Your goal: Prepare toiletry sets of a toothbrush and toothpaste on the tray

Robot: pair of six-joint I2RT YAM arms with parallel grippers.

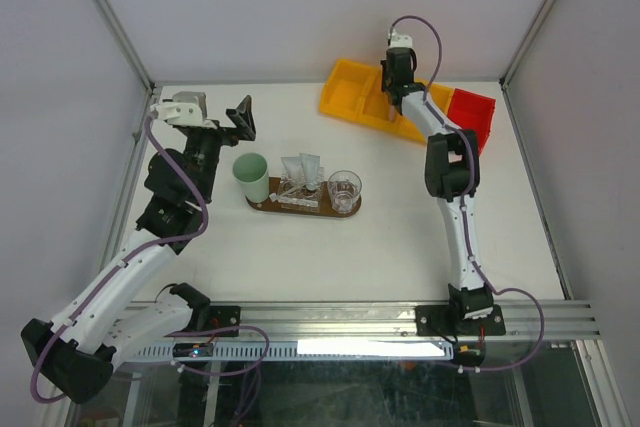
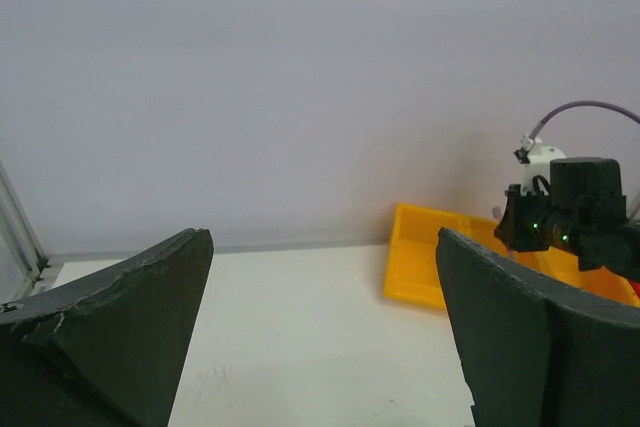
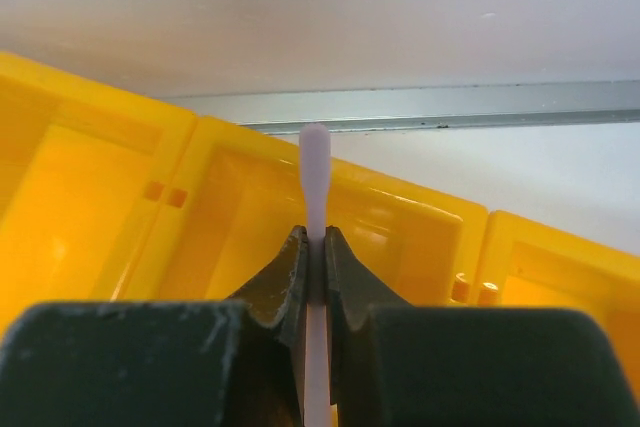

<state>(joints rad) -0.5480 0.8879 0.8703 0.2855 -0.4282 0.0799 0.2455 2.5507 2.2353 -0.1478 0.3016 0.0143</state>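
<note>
The dark-brown oval tray (image 1: 262, 205) lies mid-table and bears white tubes (image 1: 302, 168) and a clear glass (image 1: 344, 190). My right gripper (image 3: 315, 239) is shut on a slim pale lilac toothbrush (image 3: 315, 172), held above the yellow divided bin (image 3: 110, 217). In the top view the right gripper (image 1: 392, 89) hovers over that bin (image 1: 350, 89) at the back. My left gripper (image 1: 243, 119) is open and empty, raised at the back left, away from the tray; in its own view the left gripper (image 2: 325, 277) shows wide-apart fingers (image 2: 120, 322).
A mint-green cup (image 1: 251, 175) stands at the tray's left end. A small red bin (image 1: 472, 115) sits right of the yellow bin. Metal frame posts and white walls enclose the table on three sides.
</note>
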